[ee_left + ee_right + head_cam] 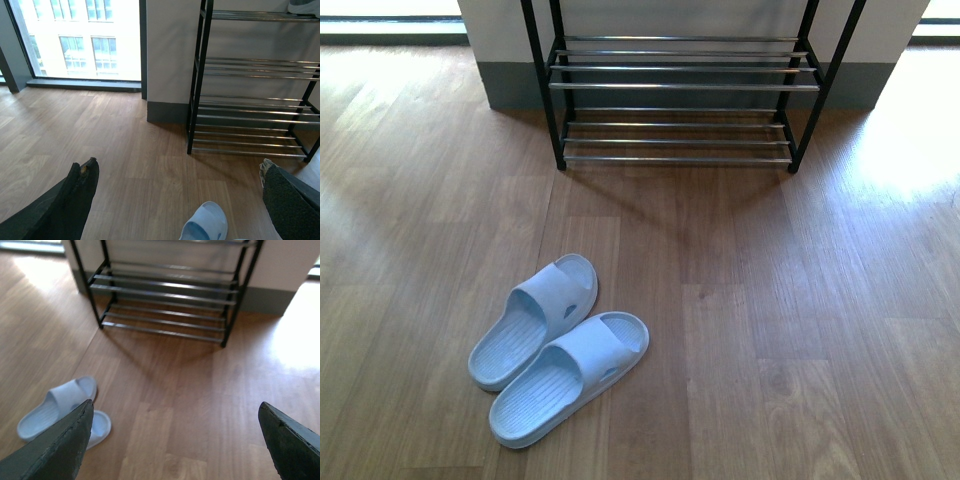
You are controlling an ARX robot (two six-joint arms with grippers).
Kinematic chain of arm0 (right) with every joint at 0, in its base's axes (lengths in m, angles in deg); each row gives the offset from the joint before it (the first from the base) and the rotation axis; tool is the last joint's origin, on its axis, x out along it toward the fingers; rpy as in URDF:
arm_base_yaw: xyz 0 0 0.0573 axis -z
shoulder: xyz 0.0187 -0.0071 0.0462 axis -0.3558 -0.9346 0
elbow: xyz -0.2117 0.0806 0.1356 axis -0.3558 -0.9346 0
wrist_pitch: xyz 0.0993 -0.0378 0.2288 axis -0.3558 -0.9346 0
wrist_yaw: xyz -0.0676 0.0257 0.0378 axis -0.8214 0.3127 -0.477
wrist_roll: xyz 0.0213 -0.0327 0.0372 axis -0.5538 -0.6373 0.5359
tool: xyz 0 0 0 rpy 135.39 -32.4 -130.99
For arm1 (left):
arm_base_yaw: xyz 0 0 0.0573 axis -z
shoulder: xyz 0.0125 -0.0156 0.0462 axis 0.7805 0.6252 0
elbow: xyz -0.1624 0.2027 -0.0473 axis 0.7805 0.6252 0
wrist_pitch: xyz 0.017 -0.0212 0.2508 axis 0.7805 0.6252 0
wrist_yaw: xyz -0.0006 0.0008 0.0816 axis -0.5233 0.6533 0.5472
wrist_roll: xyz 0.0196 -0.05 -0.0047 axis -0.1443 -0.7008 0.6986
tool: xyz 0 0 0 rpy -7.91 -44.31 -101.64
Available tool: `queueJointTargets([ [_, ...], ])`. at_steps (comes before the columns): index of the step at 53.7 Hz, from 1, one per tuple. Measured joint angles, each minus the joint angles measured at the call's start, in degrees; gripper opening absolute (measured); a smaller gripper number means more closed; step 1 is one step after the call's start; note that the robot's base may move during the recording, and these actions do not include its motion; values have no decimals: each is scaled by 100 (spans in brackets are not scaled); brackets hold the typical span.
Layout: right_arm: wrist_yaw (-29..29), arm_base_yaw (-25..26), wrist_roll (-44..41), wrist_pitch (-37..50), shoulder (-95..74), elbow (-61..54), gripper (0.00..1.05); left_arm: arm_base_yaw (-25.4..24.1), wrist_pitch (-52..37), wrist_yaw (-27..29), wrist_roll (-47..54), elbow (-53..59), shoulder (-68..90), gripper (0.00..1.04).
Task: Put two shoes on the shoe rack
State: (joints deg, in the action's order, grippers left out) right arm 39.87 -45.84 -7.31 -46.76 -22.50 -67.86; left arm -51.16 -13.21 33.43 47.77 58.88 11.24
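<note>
Wood-plank floor [770, 330] runs back to a pale wall [500, 30], where the rack [685, 86] stands with its chrome bars bare on the lower tiers. Two pale blue slides lie on the floor, near and to the left, well apart from the rack: the far slide [535, 320] and the near slide [570, 375] touch side by side, toes angled far-right. The left end effector [177, 165] and right end effector [175, 407] both hover above the floor with fingers spread wide, holding nothing. The slides look like light, springy rubber, likely to flex under a pinch and perhaps a little slick. The strap [588, 347] arching over the toe end seems the best hold, one finger under it and one on top; pinching the sidewall near the heel is a fallback. The shelf bars are thin, so each sole should span at least two.
</note>
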Motion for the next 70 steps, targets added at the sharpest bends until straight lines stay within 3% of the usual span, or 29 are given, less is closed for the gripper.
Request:
queueJointTargets([
  [9,-404,-1279,520,387,-3016,1161,96,0,2,0,0,0,0,95],
  [22,-817,-1893,1104,332,-6384,2780,96,0,2,0,0,0,0,95],
  [27,-625,-1921,1198,157,-7370,3346,96,0,2,0,2,0,0,95],
  [31,-81,-1926,1211,-61,-8168,3936,96,0,0,0,0,0,0,95],
  [42,192,-1864,1467,7,-9232,5021,96,0,2,0,2,0,0,95],
  [49,-372,-1624,1733,553,-9882,5421,96,0,2,0,0,0,0,95],
  [58,-557,-1314,1919,496,-10242,5956,96,0,2,0,2,0,0,95],
  [66,-46,-1231,2031,-208,-10336,6513,96,0,2,0,2,0,0,95],
  [70,636,-1274,1991,-570,-10500,6655,96,0,2,0,2,0,0,95],
])
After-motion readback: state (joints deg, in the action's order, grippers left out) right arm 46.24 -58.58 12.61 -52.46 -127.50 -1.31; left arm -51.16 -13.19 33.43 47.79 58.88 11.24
